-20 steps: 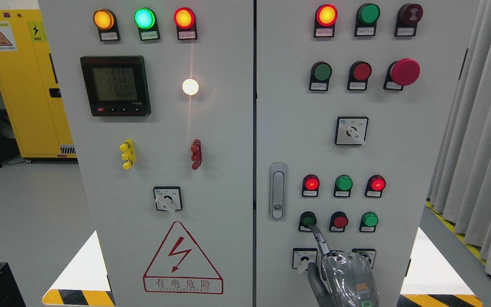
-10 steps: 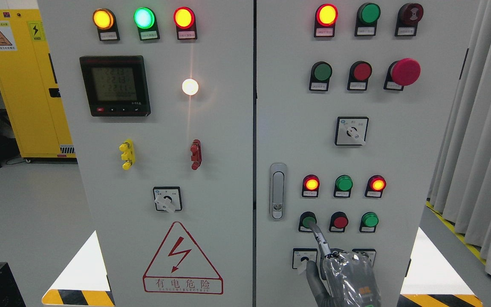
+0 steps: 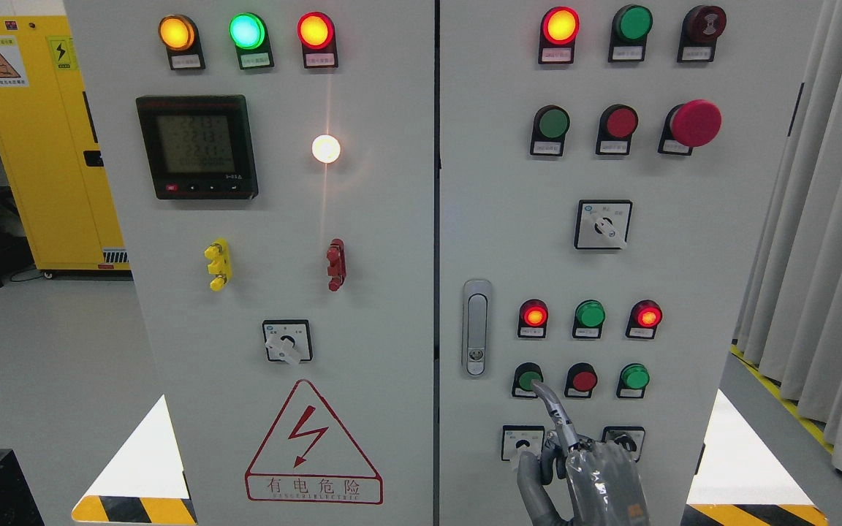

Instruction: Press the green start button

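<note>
Robot hand (image 3: pixel 583 471) lower now, slim metallic fingertip (image 3: pixel 542 389) at round green button (image 3: pixel 528 379).

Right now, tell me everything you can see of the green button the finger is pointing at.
The green button is small and round, set in a black collar with a pale label below, leftmost in the low row on the right cabinet door. It looks unlit, glossy plastic. The right hand stretches one grey finger to its lower right edge, partly covering it.
</note>
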